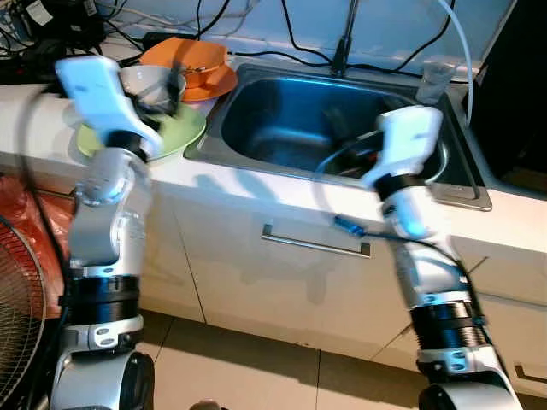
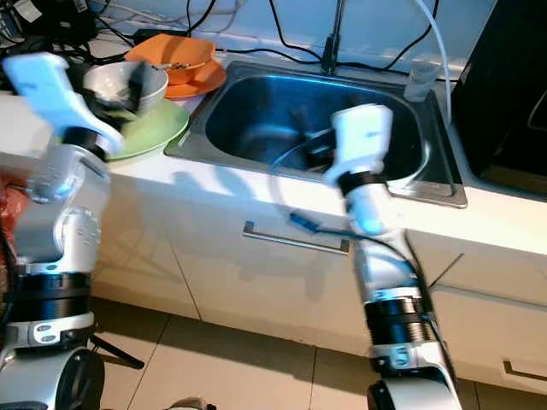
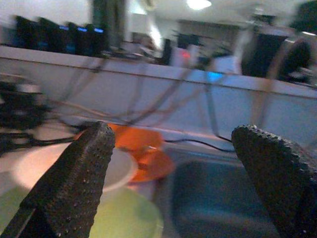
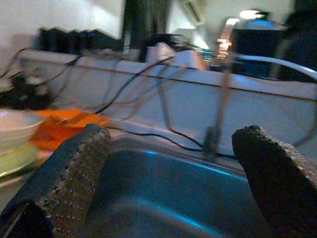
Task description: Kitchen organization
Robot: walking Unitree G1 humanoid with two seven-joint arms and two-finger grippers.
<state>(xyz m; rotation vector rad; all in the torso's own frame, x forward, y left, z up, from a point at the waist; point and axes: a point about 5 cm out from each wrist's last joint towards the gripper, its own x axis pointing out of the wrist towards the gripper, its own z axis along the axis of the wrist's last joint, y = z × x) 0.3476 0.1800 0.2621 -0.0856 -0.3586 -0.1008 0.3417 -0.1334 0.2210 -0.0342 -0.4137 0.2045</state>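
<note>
On the counter left of the steel sink (image 1: 273,107) lies a green plate (image 1: 184,132) with a pale bowl (image 1: 145,81) on it. Behind them an orange bowl (image 1: 192,55) sits on an orange plate (image 1: 220,85). My left gripper (image 3: 173,163) is open and empty; it hovers at the pale bowl's near rim and faces the dishes. My right gripper (image 4: 173,168) is also open and empty, held over the sink basin (image 4: 163,193) and pointing toward the back wall. The wrist views are blurred.
A faucet (image 1: 344,38) and black cables run along the back wall. A clear cup (image 1: 433,79) stands at the sink's back right corner. Below the counter is a white drawer with a metal handle (image 1: 314,243). A fan (image 1: 17,299) stands on the floor at the left.
</note>
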